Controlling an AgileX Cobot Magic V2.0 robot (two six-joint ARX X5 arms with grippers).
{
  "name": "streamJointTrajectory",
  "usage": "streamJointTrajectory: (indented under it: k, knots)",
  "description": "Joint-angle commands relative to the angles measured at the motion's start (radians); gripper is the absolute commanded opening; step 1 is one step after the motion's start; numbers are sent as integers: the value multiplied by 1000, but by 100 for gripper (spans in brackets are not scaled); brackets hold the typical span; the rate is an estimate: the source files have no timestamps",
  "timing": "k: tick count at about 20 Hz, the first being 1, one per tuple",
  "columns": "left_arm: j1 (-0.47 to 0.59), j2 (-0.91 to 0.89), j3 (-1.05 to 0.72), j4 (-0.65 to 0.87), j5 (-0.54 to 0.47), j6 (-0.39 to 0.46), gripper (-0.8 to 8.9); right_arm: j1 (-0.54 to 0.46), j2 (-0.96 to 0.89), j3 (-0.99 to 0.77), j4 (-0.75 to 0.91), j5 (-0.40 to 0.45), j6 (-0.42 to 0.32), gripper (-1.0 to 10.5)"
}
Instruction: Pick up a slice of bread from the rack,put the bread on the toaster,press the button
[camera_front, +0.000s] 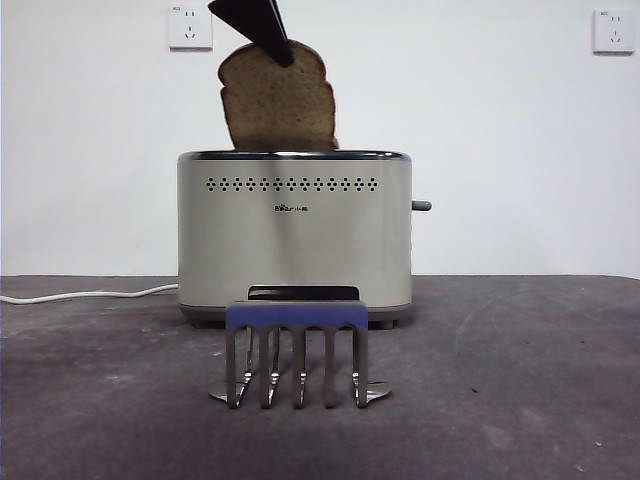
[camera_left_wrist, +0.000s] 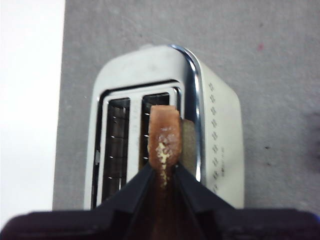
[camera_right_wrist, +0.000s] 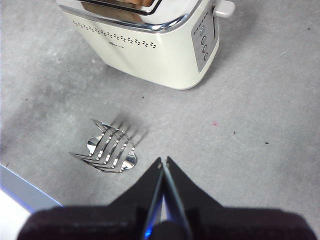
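Clamped by the left gripper (camera_left_wrist: 164, 172) on the crust at the domed top of the slice of bread (camera_front: 277, 105), fingers (camera_left_wrist: 137, 187) pressed flat against both faces. Held upright and edge-on, so as to hang straight over a slot. Lower edge already down behind the chrome rim of the toaster (camera_front: 295, 240), seemingly just inside the slot nearer the vented side; most of the slice above the rim. Slightly tilted in the front view, likely from the off-centre grip near 1 top corner.

Parked high over the tabletop (camera_right_wrist: 250, 125), the right gripper (camera_right_wrist: 164, 162), fingers (camera_right_wrist: 177, 180) shut together on nothing, aimed toward the open ground between rack and toaster, probably waiting for its turn at the button (camera_front: 421, 206).

Rack (camera_front: 296, 350) empty of bread, standing just in front of the toaster, toward the tabletop's near edge. Button jutting from the toaster's narrow side, unpressed by the look of it. White cord (camera_front: 90, 294) trailing off toward the tabletop's side edge.
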Motion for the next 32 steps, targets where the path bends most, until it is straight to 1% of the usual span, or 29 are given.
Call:
streamJointTrajectory:
  k: [1,5,8,9,12,13,16,18,20,22,24,28,30,31,32]
  knots:
    - [17,49,1,29,9,7,-10,3,4,2,2,-2,-2,-8]
    - [32,132,1,57,9,-5,-9,3,4,2,2,-1,-2,-8]
    - [32,169,1,132,8,-71,3,3,4,2,3,-1,-11,-8]
    - [32,173,1,159,8,-90,30,3,7,2,8,-1,-16,-8]
    - [32,173,1,237,6,-157,286,3,31,2,50,-1,-16,-8]
    - [32,173,1,243,6,-172,328,3,44,2,69,-1,-16,-8]
    - [32,172,1,237,-1,-214,328,3,93,2,119,-2,-16,-8]
    - [31,161,1,249,-37,-258,329,3,130,2,158,-2,-15,-8]
    - [32,135,1,256,-50,-290,329,3,172,2,225,-3,-4,-8]
    - [32,97,1,255,-50,-333,329,2,216,2,314,-58,20,-8]
    - [32,45,1,249,-53,-411,329,1,270,2,427,-127,58,-9]
    - [32,-83,1,182,-51,-598,329,1,410,2,663,-139,171,-9]
    - [32,-149,1,124,-45,-661,328,0,493,2,772,-195,226,-12]
    - [31,-182,1,91,-45,-687,328,-2,534,2,829,-212,256,-12]
    - [31,-213,1,62,-45,-709,328,-7,574,2,881,-212,283,-12]
